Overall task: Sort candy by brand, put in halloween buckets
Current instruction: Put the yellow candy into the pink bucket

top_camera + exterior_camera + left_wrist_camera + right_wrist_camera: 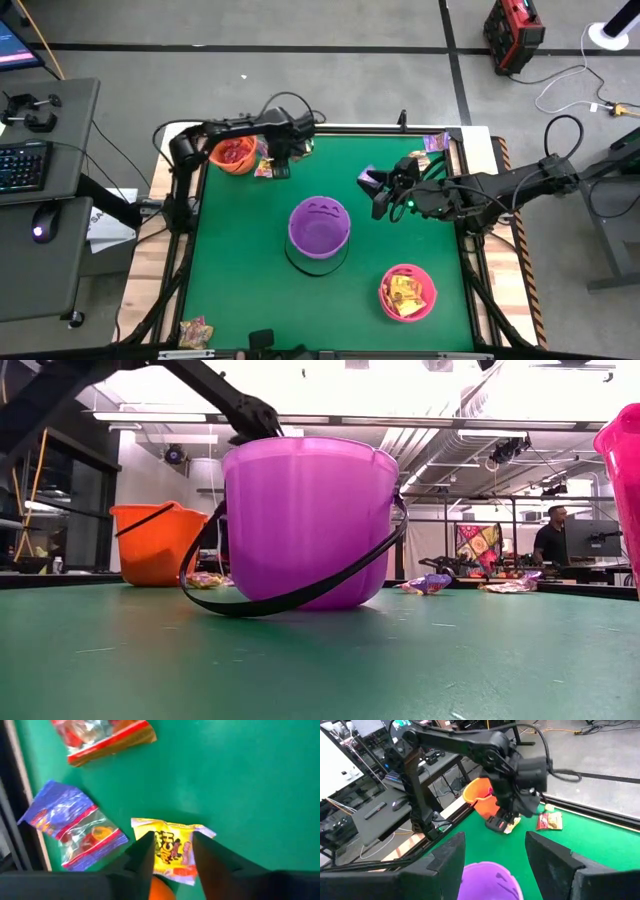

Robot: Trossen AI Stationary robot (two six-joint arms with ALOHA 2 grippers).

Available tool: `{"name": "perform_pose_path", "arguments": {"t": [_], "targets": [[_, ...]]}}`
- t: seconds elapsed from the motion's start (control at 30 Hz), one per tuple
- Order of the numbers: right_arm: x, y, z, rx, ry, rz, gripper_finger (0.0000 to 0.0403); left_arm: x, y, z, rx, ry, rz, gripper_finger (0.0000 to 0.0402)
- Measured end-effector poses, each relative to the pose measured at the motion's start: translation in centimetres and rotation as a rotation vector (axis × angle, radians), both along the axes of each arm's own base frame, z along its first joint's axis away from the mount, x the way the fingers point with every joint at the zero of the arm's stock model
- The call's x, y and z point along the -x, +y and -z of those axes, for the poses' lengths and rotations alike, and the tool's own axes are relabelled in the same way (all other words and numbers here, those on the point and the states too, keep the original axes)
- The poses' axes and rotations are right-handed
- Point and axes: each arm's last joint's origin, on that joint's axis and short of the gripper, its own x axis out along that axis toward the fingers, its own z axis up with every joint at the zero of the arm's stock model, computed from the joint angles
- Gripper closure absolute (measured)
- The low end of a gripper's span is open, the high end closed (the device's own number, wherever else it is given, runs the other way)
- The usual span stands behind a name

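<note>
My left gripper (282, 162) points down at the table's far left, beside the orange bucket (232, 153). It is open, its fingers (146, 855) standing over a yellow candy packet (172, 847) on the green mat. A purple packet (75, 830) and an orange-red one (105, 737) lie close by. The purple bucket (320, 226) stands mid-table with its handle down on the mat. The pink bucket (407, 292), at the near right, holds yellow packets. My right gripper (378, 190) hangs open above the mat right of centre, with nothing between its fingers. My left gripper comes at the yellow packet (172, 847) from above, and the packet's two side edges reach out past both fingers. Whether the fingertips touch it I cannot tell.
More candy lies at the far right corner (435, 142) and at the near left corner (195, 330). A raised black border (180, 250) frames the mat. Open mat stretches between the purple bucket and the left edge.
</note>
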Motion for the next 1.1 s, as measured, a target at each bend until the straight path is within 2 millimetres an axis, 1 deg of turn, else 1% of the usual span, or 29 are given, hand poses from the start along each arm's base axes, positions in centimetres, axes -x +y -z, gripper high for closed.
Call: {"name": "perform_pose_path", "arguments": {"t": [0.1,0.2,0.3,0.5,0.63,0.8,0.9,0.97,1.03,1.1], "targets": [[0.0,0.0,0.0,0.001,0.003,0.000,0.0202,-0.3,0.1,1.2,-0.024,0.057,0.005,0.0242],[0.0,0.0,0.0,0.008,0.009,-0.003,0.0202,-0.2,0.2,1.6,-0.043,0.086,0.007,0.0211],[0.1,0.0,0.1,0.011,0.016,-0.003,0.0202,0.0,0.6,1.8,-0.045,0.096,-0.002,0.0191],[0.1,0.0,0.2,0.017,0.032,-0.003,0.0202,0.6,1.5,1.9,-0.058,0.105,-0.048,0.0177],[0.1,0.0,0.2,0.016,0.032,-0.003,0.0202,1.0,2.2,3.0,-0.040,0.138,-0.099,0.0176],[0.1,0.0,0.2,0.015,0.031,-0.003,0.0202,1.0,2.2,4.4,0.007,0.177,-0.101,0.0176],[0.1,0.0,0.2,0.014,0.031,-0.003,0.0202,1.0,2.1,4.9,0.037,0.189,-0.110,0.0179],[0.1,0.0,0.2,0.014,0.031,-0.003,0.0202,1.1,2.0,5.2,0.058,0.206,-0.108,0.0194],[0.1,0.0,0.2,0.015,0.031,-0.002,0.0202,1.1,1.7,5.2,0.073,0.225,-0.085,0.0227],[0.1,0.0,0.2,0.017,0.034,-0.003,0.0202,1.0,1.5,5.1,0.074,0.223,-0.069,0.0282]]}}
